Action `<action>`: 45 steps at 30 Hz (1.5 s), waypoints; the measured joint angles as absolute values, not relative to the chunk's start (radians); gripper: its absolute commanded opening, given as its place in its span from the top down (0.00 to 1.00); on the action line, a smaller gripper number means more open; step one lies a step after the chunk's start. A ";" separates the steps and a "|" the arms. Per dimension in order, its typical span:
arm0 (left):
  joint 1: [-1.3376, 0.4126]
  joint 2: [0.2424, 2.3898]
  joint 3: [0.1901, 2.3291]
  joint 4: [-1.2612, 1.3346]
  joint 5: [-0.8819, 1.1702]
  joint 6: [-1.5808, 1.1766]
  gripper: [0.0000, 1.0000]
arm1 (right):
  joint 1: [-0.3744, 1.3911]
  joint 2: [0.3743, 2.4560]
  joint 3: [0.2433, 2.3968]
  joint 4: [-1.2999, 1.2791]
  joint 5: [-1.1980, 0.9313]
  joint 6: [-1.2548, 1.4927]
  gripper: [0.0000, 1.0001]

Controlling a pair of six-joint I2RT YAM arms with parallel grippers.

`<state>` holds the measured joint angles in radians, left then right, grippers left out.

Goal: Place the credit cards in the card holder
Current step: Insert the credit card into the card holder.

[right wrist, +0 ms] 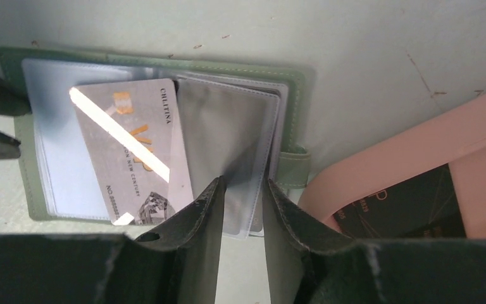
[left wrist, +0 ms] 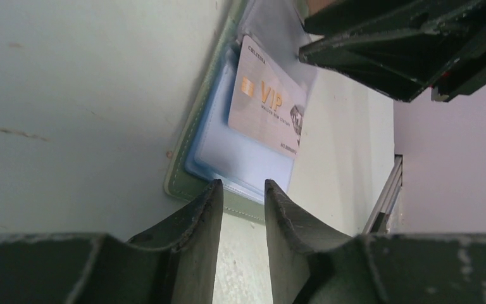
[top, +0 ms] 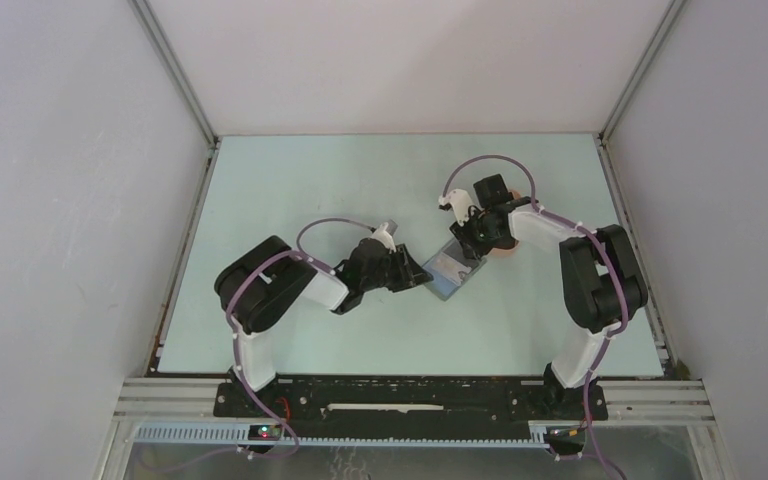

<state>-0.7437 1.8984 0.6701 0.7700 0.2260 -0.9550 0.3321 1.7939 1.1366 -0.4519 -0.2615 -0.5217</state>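
Black left gripper (left wrist: 243,187) and right gripper (right wrist: 243,185) flank the open card holder (right wrist: 294,79) mid-frame, jaws slightly apart. Silver credit card (left wrist: 266,111) reads "CHLITINA", "VIP"

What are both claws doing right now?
Left claw: partly open, empty, tips at the holder edge.
Right claw: partly open, tips astride a clear sleeve, not pinching it.

The open card holder (top: 447,270) is hemmed in. The left gripper (top: 412,272) stands at its left edge, the right gripper (top: 472,242) hangs over its far right part, and the pink tray (top: 505,251) lies just right of it. Bare tabletop (top: 290,180) leaves passage at far left and along the near side.
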 measured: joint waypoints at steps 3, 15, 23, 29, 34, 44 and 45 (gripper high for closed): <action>-0.723 1.896 0.686 0.741 0.234 -0.933 0.62 | 0.326 1.794 1.138 -0.472 -0.288 -0.514 0.64; -0.597 1.826 0.743 0.525 0.213 -0.791 0.60 | 0.316 1.781 1.138 -0.585 -0.420 -0.471 0.65; -0.580 1.655 0.705 0.397 0.184 -0.680 0.58 | 0.294 1.588 1.137 -0.600 -0.509 -0.464 0.62; -0.580 1.354 0.621 0.364 0.151 -0.605 0.55 | 0.297 1.318 1.124 -0.553 -0.539 -0.486 0.34; -0.580 1.121 0.601 0.322 0.107 -0.543 0.35 | 0.300 1.151 1.124 -0.500 -0.576 -0.488 0.06; -0.565 0.931 0.525 0.333 0.014 -0.558 0.08 | 0.275 1.348 1.079 -0.393 -0.722 -0.205 0.18; -0.560 1.027 0.508 0.388 0.104 -0.667 0.21 | 0.265 1.478 1.060 -0.362 -0.675 -0.099 0.23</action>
<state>-0.5602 1.0267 0.5083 0.3878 0.1040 -0.6666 0.2646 1.4784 1.0599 -0.3618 -0.6746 -0.0990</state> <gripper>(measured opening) 0.923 0.827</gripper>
